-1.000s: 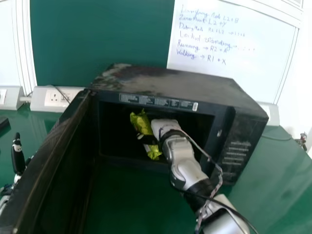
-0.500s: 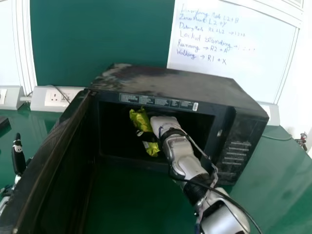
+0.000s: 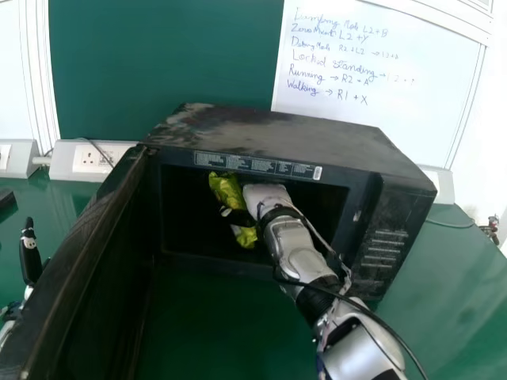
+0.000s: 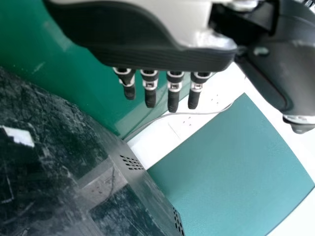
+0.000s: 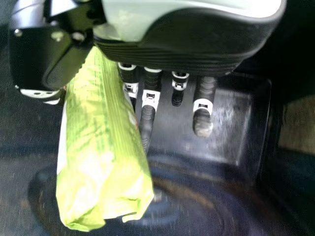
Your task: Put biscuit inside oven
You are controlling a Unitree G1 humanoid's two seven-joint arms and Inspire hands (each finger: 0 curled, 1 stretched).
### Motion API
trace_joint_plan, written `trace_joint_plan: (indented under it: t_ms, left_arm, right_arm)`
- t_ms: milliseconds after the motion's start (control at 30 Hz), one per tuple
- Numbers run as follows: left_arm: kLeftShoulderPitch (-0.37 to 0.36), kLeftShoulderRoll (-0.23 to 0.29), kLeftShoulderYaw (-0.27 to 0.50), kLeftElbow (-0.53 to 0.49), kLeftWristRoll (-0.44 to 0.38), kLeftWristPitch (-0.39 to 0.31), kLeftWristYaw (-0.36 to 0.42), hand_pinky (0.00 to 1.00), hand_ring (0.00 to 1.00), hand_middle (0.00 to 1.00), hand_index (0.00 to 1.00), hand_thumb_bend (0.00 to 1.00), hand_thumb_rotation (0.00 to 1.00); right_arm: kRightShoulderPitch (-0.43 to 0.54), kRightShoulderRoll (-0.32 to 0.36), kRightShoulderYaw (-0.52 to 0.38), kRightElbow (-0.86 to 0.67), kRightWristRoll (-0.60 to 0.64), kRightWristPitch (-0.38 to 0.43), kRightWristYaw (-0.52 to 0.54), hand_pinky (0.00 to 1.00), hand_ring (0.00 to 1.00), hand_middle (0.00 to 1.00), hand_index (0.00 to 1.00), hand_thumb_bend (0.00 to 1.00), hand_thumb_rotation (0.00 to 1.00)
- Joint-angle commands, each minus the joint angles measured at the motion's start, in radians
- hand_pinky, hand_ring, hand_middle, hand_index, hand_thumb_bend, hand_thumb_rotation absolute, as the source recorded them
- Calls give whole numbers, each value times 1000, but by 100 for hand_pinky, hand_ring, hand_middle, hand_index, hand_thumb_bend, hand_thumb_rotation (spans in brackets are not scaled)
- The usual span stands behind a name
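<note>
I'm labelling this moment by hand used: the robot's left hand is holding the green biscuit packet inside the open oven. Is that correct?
Not quite: the head view shows the right hand, its arm coming from the lower right, not the left hand, holding the green biscuit packet. The rest stands: the packet is inside the oven, which is open.

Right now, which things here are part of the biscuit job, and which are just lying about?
Part of the job:
Yellow-green biscuit packet, inside the oven
Right hand, holding the packet
Oven door, wide open

Just about:
Whiteboard with handwriting
Socket panel
Dark object at the head view's left edge
Left hand, idle
</note>
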Motion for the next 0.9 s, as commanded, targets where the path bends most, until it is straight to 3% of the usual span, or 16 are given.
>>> trace_joint_plan:
  t_ms: [0,100,167,333,533,567,633,733,867]
  left_arm:
    - [1,-5,-5,-12,-12,-5,10,70,77,80,78,62,0]
    - [3,-3,-5,-15,-15,-3,10,70,77,80,78,62,0]
    - [4,-4,-4,-17,-20,-2,13,71,78,81,78,63,0]
    - [5,-6,-4,-22,-26,-3,30,70,77,81,78,63,0]
    - [6,-2,-5,-21,-25,-3,27,70,77,80,78,61,0]
    - [7,-1,-5,-20,-24,-4,24,70,77,80,78,61,0]
    - [5,-2,-3,-16,-28,-4,22,70,77,80,78,61,0]
    - [3,0,-2,-11,-33,-4,21,70,77,80,78,61,0]
    - [4,3,-3,-9,-38,-7,22,70,77,80,77,64,0]
  right_arm:
    - [-40,7,6,22,10,-8,-30,7,13,47,72,57,0]
    - [-50,12,12,43,16,-13,-45,7,13,47,70,57,0]
    - [-57,15,13,55,20,-16,-52,7,13,27,69,75,0]
    - [-68,16,16,75,29,-26,-64,7,12,22,68,80,0]
    - [-81,23,7,86,53,-16,-27,8,14,23,69,78,0]
    - [-83,23,8,87,57,-13,-16,12,18,27,68,77,0]
    - [-85,24,9,84,63,-6,-6,24,29,42,66,62,0]
    - [-88,31,9,78,69,25,14,30,35,47,74,58,0]
    - [-79,29,6,44,77,50,41,28,33,47,81,57,0]
